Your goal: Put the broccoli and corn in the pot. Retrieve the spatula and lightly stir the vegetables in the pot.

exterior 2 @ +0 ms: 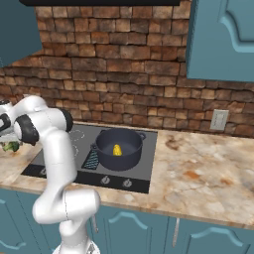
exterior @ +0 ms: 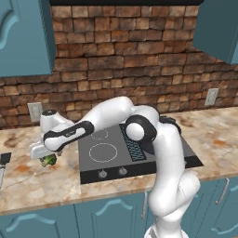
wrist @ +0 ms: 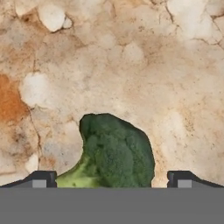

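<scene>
The broccoli (wrist: 116, 155) lies on the marble counter left of the stove, green crown up and pale stem toward the lower left of the hand view. My gripper (wrist: 111, 179) hangs straight over it, open, one fingertip on each side and both apart from the floret. From the left base view the gripper (exterior: 48, 157) is low over the broccoli (exterior: 49, 161). The dark blue-grey pot (exterior 2: 105, 140) stands on the stove with the yellow corn (exterior 2: 117, 150) inside it. The spatula (exterior: 3, 159) lies at the counter's far left edge, black head and grey handle partly cut off.
The black cooktop (exterior: 107, 153) has knobs along its front edge. A brick wall with an outlet (exterior: 35, 110) backs the counter, and blue cabinets (exterior: 25, 37) hang above. Bare marble counter (exterior 2: 198, 168) stretches to the right of the stove.
</scene>
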